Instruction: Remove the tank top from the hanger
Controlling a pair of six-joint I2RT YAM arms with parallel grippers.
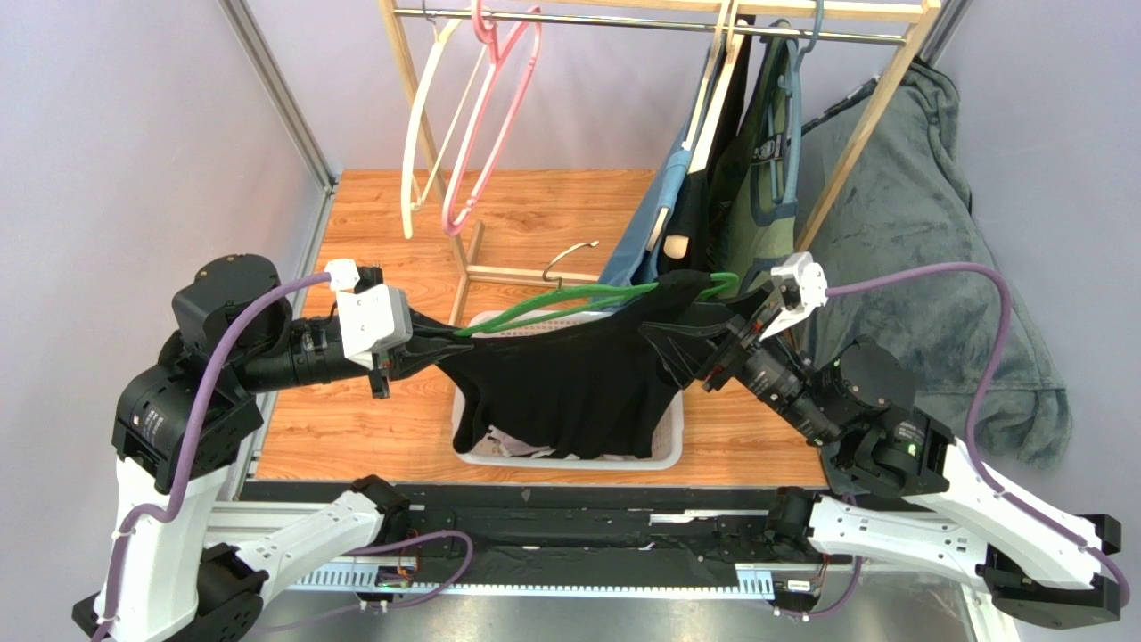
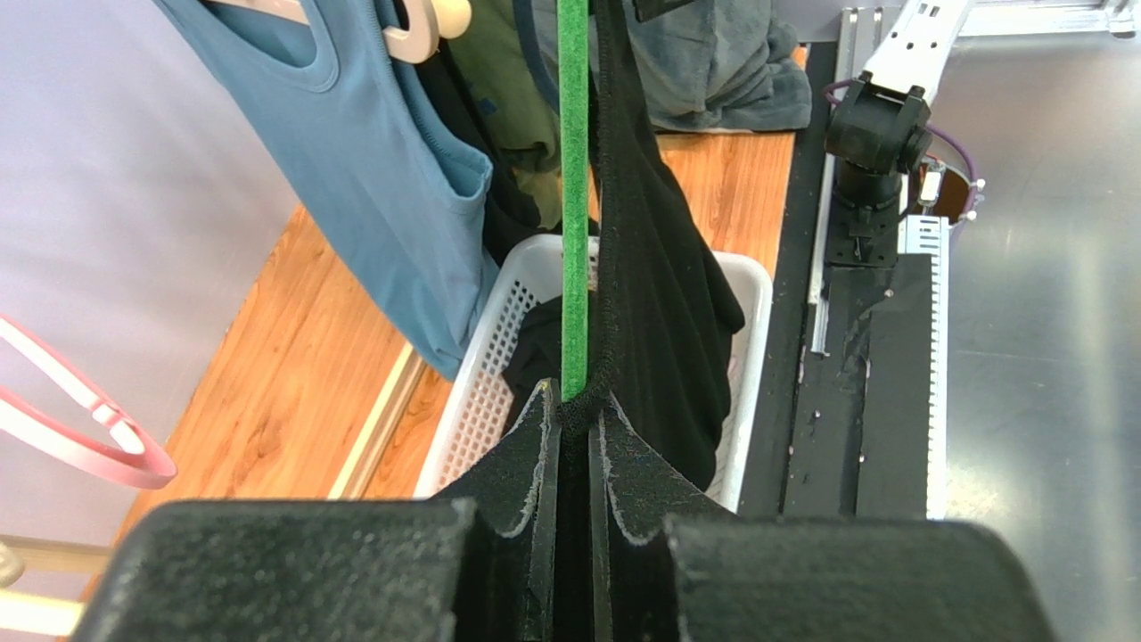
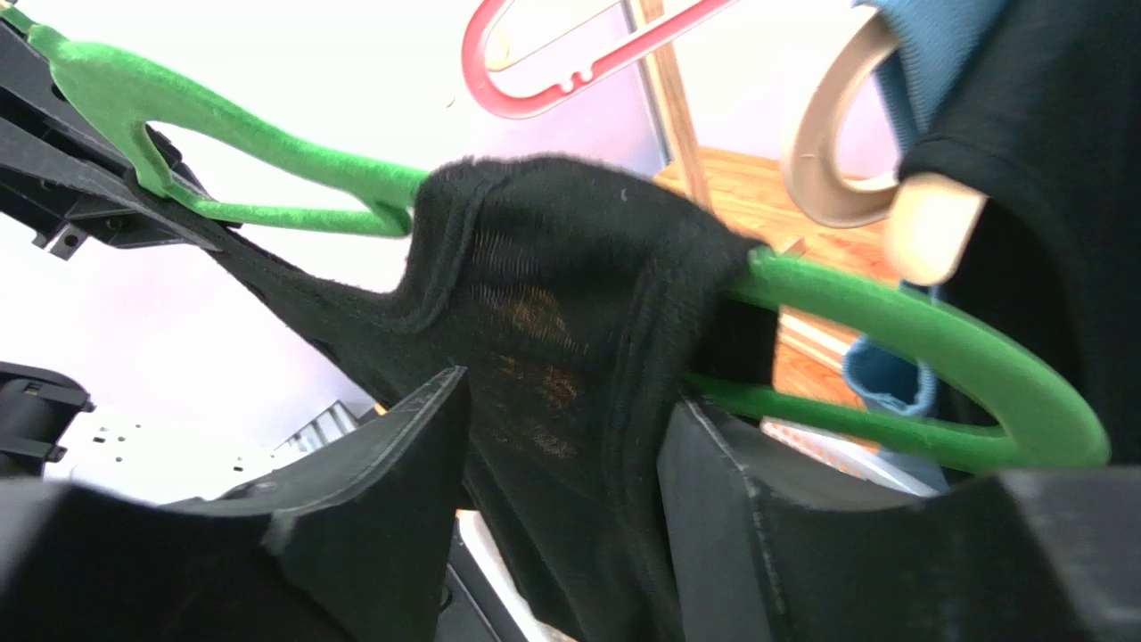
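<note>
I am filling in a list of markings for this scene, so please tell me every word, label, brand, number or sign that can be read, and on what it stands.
None: no view shows readable text.
black tank top: no print or tag shows.
green hanger: plain.
white basket: plain.
left arm and right arm: any marking is too small to read.
</note>
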